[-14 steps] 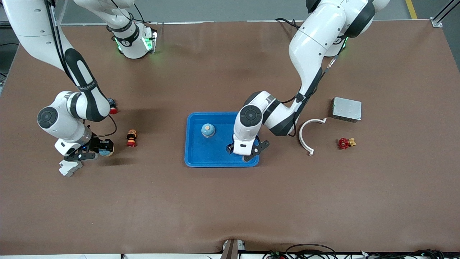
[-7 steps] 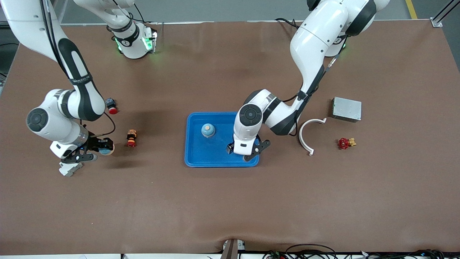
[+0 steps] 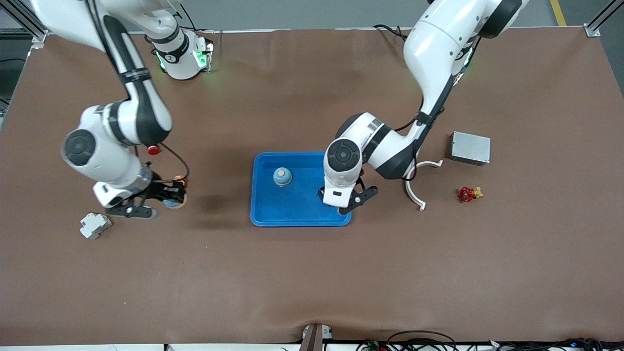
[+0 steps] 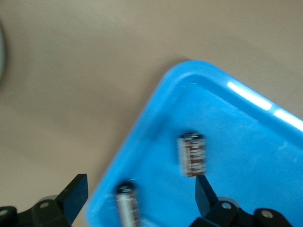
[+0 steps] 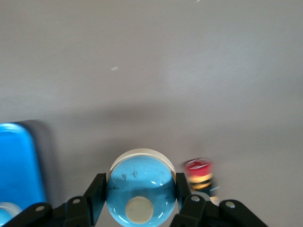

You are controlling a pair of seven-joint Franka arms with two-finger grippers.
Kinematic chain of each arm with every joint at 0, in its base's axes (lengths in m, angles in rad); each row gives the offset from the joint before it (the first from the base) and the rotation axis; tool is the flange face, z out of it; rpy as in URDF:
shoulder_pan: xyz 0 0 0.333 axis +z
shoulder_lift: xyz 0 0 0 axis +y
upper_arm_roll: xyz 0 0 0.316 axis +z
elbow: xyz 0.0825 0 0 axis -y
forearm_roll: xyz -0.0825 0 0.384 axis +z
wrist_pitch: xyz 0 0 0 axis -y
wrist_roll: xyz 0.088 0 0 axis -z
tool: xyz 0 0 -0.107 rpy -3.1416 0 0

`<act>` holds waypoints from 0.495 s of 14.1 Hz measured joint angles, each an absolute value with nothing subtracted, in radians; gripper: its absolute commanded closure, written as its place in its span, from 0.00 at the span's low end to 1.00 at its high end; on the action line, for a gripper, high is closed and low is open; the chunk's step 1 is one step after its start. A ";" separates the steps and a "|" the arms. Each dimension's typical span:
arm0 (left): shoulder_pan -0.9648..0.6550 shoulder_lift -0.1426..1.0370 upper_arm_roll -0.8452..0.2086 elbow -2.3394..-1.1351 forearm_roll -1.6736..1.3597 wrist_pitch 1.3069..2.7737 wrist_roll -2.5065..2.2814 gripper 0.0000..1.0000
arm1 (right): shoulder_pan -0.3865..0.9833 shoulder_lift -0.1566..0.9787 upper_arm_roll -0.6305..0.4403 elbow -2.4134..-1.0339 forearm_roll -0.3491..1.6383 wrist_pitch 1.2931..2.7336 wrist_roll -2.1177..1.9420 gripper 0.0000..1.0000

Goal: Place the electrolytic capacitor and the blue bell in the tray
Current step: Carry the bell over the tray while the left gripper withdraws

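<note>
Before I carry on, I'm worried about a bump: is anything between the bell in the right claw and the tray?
Nothing visible: only bare table lies between the bell in the right claw and the tray.

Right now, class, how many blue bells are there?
2. One blue bell stands in the tray; the other bell is held in the right gripper over the table. Arms may hide more.

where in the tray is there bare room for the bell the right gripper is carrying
The tray is bare along its edge nearest the front camera and between the blue bell already in it and that edge. Its corner toward the left arm's end is crowded: two capacitors lie under the open left gripper. The right gripper holds a second bell.
</note>
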State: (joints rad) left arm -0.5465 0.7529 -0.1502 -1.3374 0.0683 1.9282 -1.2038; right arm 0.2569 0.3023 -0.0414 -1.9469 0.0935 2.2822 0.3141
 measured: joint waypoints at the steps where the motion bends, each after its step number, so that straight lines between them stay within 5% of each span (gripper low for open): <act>1: -0.530 0.727 -0.151 -1.338 0.068 1.870 -1.159 0.00 | 0.305 0.302 -0.041 -1.946 0.093 2.288 0.394 1.00; 7: -0.389 0.488 -0.154 -1.511 0.057 1.715 -0.821 0.00 | 0.483 0.360 -0.042 -1.831 0.083 2.299 0.741 1.00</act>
State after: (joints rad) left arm -0.3886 0.4884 -0.1540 -1.5109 0.0571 1.7146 -0.8211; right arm 0.4832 0.3595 -0.0419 -1.8306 0.0828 2.2991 0.7409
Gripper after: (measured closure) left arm 0.000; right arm 0.366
